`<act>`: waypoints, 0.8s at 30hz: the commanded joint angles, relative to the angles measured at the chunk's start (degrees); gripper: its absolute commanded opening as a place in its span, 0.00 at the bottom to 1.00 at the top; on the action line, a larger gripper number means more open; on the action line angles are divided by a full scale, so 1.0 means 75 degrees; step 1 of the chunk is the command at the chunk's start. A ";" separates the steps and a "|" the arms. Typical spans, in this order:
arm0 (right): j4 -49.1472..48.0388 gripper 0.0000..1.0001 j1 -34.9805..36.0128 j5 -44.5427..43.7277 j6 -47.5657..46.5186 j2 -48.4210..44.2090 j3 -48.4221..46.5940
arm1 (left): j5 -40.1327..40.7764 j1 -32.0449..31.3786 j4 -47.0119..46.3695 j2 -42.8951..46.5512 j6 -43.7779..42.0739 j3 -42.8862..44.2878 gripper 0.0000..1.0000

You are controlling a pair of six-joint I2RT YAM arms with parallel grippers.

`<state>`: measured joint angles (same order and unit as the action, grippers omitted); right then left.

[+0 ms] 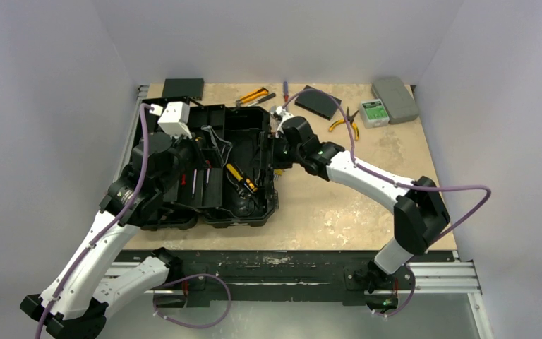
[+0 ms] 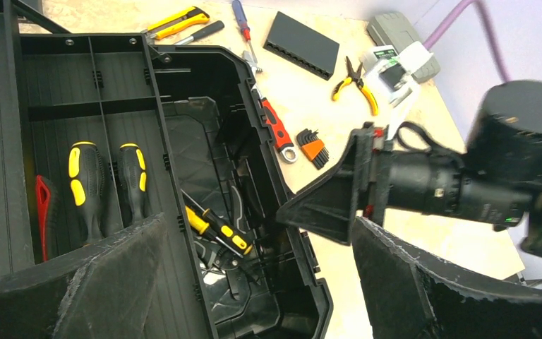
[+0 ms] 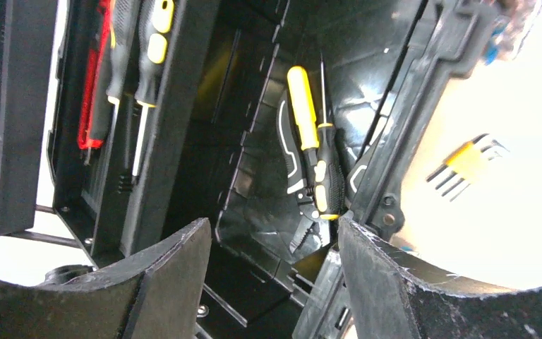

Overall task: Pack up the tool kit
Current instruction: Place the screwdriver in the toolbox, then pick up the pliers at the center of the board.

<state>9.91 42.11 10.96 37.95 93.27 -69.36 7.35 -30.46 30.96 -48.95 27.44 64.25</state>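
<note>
The tool kit (image 1: 243, 127) lies open on the table's left half, a black case with a ribbed tray side. Two yellow-and-black screwdrivers (image 2: 85, 183) and a red tool (image 2: 42, 205) rest in the tray. In the deep half lie another yellow-and-black screwdriver (image 2: 219, 229) and pliers (image 3: 293, 162). My left gripper (image 2: 260, 222) hovers open over the case with nothing between its fingers. My right gripper (image 3: 274, 224) is open and empty at the case's right rim, its right finger (image 3: 367, 254) close to that rim.
Loose on the table right of the case are a red-handled wrench (image 2: 275, 127), hex keys (image 2: 312, 147), yellow pliers (image 1: 346, 120), a yellow knife (image 2: 176, 21) and a thin screwdriver (image 2: 241, 21). A flat black box (image 1: 317, 102) and a grey case (image 1: 395, 99) sit at the back.
</note>
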 commanded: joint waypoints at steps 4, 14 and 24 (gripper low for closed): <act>0.1608 0.67 -0.0046 -0.1730 -0.1306 -0.0896 -0.1015 | -0.0142 -0.0017 -0.0260 -0.0026 -0.0003 0.0012 1.00; 0.3099 0.80 -0.0842 -0.4068 -0.2395 -0.1094 -0.1422 | -0.0344 -0.0017 -0.0343 -0.0163 0.0008 0.0001 1.00; 0.3169 0.87 -0.2670 -0.4221 -0.2759 -0.0453 -0.1429 | -0.0431 -0.0024 -0.0691 -0.0276 0.0141 -0.0211 1.00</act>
<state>32.82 25.28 -18.61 19.07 87.13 -78.35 5.48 -30.46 30.22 -50.87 27.53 63.68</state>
